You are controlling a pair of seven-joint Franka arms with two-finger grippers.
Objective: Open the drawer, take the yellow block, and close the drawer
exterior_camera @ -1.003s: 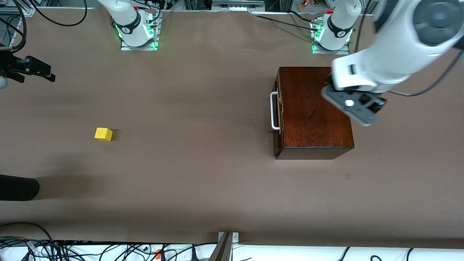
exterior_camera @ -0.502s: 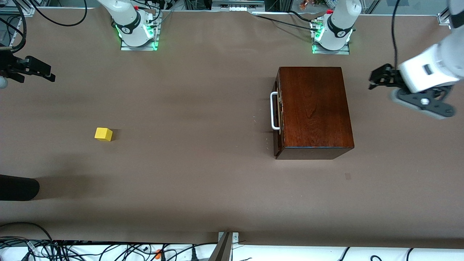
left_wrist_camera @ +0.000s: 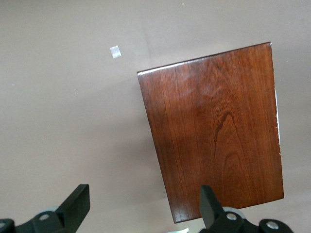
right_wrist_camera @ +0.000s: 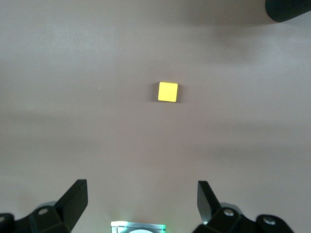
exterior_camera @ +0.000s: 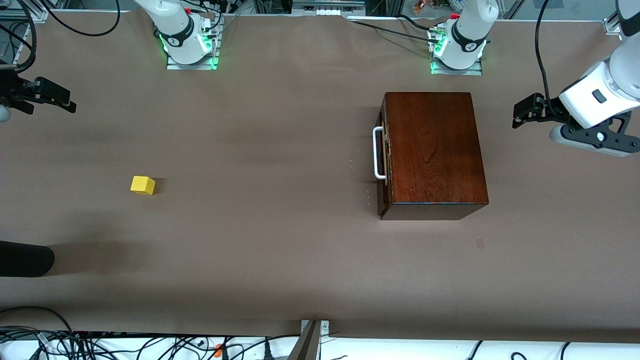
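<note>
Yellow block point(exterior_camera: 143, 185) sits alone on bare table point(exterior_camera: 280, 250), toward the right arm's end; drawer point(exterior_camera: 383, 152) shut in its cabinet point(exterior_camera: 434, 150); left gripper point(exterior_camera: 521, 114) spread empty, now withdrawn off the cabinet; right gripper point(exterior_camera: 62, 102) waits, spread empty.

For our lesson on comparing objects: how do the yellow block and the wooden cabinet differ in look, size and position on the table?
The yellow block is a bright, plain cube; the cabinet is glossy dark reddish wood with visible grain. The block is far smaller than the cabinet. The block lies toward the right arm's end of the table, the cabinet toward the left arm's end. The cabinet carries a white handle on its shut drawer; the block has no fittings. Both rest untouched on the brown table.
</note>
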